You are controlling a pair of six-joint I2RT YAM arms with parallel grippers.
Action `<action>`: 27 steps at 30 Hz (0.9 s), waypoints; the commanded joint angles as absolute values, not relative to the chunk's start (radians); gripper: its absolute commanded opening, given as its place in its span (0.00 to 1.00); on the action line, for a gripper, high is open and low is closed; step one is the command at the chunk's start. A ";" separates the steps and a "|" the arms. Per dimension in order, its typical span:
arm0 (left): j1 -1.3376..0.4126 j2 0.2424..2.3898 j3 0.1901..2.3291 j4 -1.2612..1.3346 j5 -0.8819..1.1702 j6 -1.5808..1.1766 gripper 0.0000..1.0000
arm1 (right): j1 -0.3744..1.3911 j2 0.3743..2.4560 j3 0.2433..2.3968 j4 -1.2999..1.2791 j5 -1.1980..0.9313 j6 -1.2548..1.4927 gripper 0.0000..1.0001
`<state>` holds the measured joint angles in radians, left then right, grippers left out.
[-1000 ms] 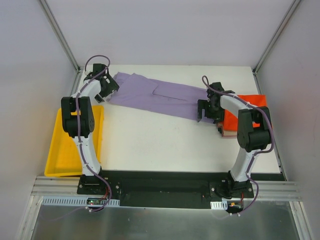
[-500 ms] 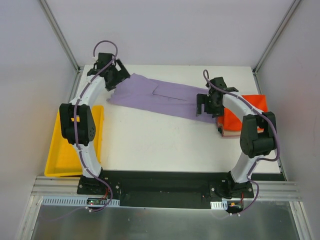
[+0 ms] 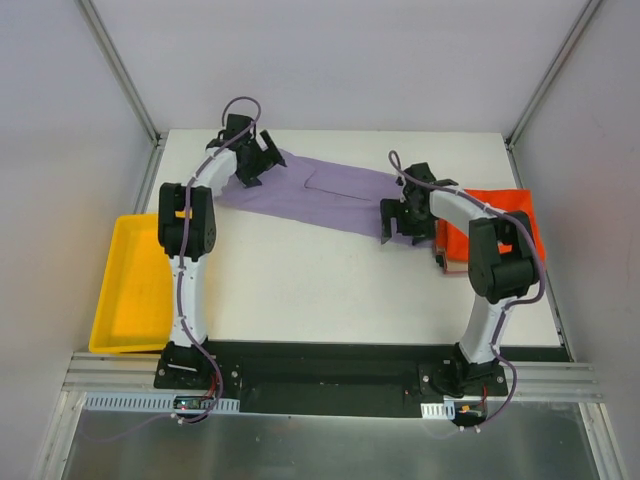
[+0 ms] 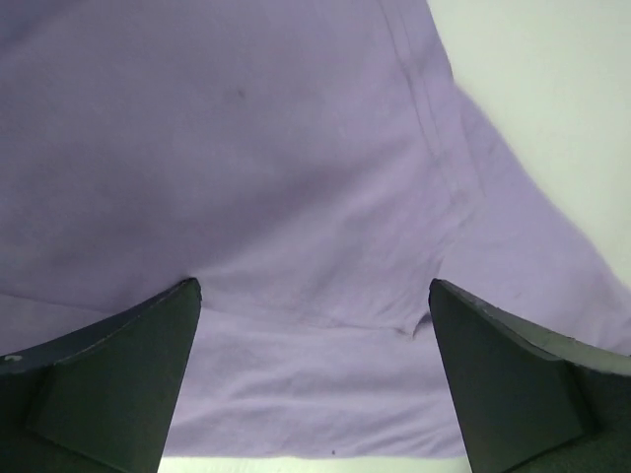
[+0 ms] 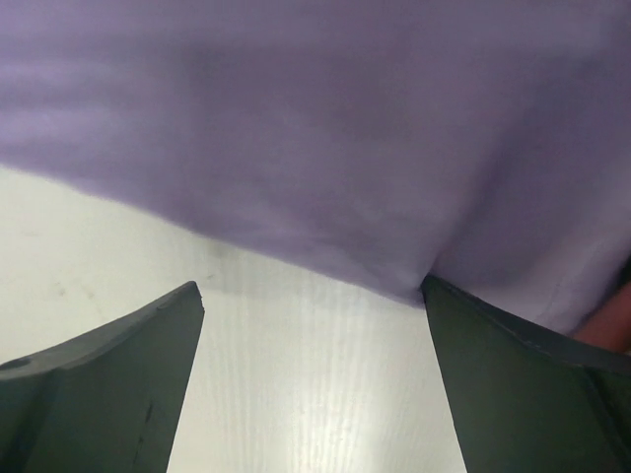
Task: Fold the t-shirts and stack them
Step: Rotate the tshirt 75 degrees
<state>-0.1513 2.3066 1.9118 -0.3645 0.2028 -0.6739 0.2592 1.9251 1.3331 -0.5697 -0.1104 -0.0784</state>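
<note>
Shows a purple t-shirt lying folded lengthwise on the white counter, stretched as a long band from the far left toward the right middle, flat apart from a fold line near its centre. Places the left hand over the shirt's far left end. From the left wrist view, reveals both dark fingers spread wide and clamped on nothing, with purple cloth filling the gap between them and a stitched hem running down the cloth toward the right-side finger. Leaves bare counter visible at the upper right of that view and in a thin strip at the bottom. Places the right hand at the shirt's right end, on its near edge. From the right wrist view, shows its fingers likewise wide apart and gripping nothing, with the cloth's edge crossing diagonally above them, meeting the tip of the right-side finger, and bare counter in the gap. Cannot tell whether either hand touches the cloth. Shows a folded orange t-shirt at the right side of the counter, just beside the right hand and meeting the purple shirt's end, and a yellow tray against the counter's left edge, on the near side, well apart from the orange shirt but close to the purple one.
</note>
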 commanded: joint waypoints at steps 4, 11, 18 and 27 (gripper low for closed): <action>-0.106 2.480 2.120 -0.385 0.232 -0.735 0.99 | 0.493 1.744 1.091 -0.569 -0.190 -0.002 0.96; -0.104 2.709 2.439 -0.160 0.408 -0.830 0.99 | 0.825 1.776 1.109 -0.456 -0.401 0.132 0.96; -0.158 2.781 2.473 0.113 0.440 -0.925 0.99 | 0.965 1.982 1.408 -0.396 -0.558 0.075 0.96; -0.187 2.790 2.438 0.264 0.494 -0.989 0.99 | 0.963 1.998 1.612 -0.485 -0.465 -0.026 0.96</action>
<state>-0.1825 2.8025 2.4451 0.1623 0.4419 -0.9501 0.9718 2.0487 1.5539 -0.4286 -0.5022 0.0399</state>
